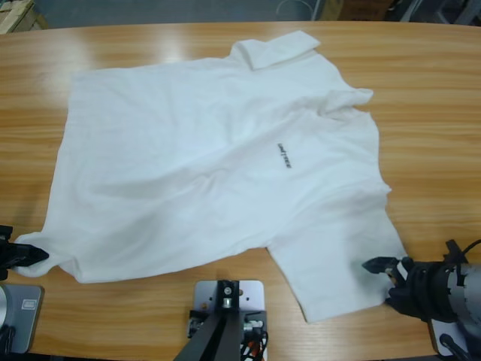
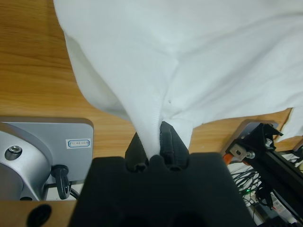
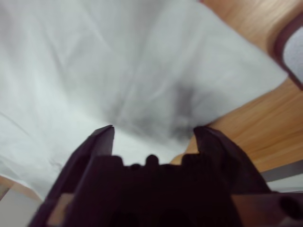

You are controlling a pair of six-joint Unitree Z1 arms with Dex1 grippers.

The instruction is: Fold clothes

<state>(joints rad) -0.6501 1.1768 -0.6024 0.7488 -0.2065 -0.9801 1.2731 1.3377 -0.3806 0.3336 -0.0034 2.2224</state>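
left gripper pinching shirt, right gripper seemingly agape

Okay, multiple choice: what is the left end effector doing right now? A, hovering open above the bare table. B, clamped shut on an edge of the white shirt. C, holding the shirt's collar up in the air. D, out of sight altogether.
B: in the left wrist view the left end effector has its jaws closed on a pinched fold of the white shirt, and the high view shows it at the shirt's corner by the table's edge.
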